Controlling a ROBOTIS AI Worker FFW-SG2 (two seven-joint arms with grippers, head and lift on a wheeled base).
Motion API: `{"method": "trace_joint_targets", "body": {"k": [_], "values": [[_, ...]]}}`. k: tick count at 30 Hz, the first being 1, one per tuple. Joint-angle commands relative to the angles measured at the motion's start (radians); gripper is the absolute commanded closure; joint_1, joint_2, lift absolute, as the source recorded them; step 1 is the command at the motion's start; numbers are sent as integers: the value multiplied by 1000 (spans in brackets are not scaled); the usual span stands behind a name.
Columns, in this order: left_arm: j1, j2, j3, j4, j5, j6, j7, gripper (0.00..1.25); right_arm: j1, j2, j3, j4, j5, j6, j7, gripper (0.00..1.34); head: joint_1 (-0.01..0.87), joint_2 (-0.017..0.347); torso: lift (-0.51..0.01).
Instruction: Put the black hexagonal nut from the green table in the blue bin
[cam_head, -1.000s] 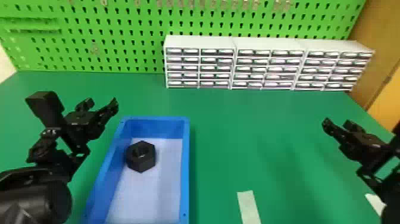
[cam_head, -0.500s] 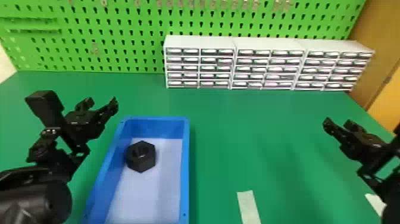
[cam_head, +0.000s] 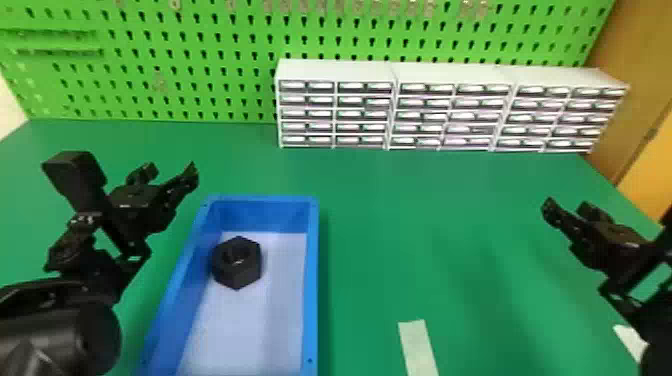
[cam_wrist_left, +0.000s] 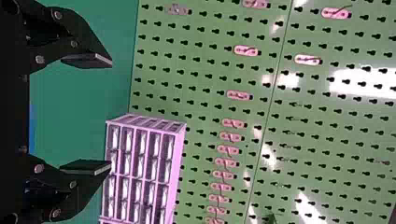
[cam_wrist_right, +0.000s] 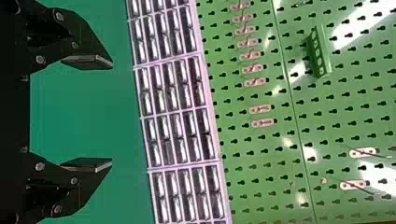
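The black hexagonal nut (cam_head: 236, 263) lies inside the blue bin (cam_head: 312, 280), toward its far left corner, with its hole facing up. My left gripper (cam_head: 169, 172) is above the green table (cam_head: 400, 220), left of the bin and apart from the nut. In the left wrist view, the same left gripper (cam_wrist_left: 111, 114) has its fingers wide apart with nothing between them. Over the table's right side is my right gripper (cam_head: 570, 207), far from the bin. Seen from its own wrist, the right gripper (cam_wrist_right: 112, 115) is open and holds nothing.
White drawer cabinets (cam_head: 450, 110) line the table's back edge before a green pegboard (cam_head: 200, 65). A pale tape strip (cam_head: 419, 347) is stuck near the front, right of the bin, and another piece (cam_head: 631, 340) lies farther right.
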Motion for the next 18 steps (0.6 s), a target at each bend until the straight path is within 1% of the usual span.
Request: {"method": "trace_joint_targets", "body": {"k": [1, 14, 18], "values": [[-2, 0, 0, 0, -1, -2, 0, 479, -2, 0, 0, 0, 2, 0, 0, 518, 691, 9, -97], [-5, 0, 0, 0, 0, -2, 1, 479, -2, 8, -2, 0, 0, 0, 0, 518, 691, 9, -97], [-5, 0, -2, 0, 0, -2, 0, 479, -3, 6, -2, 0, 0, 0, 0, 518, 691, 9, -97]]}}
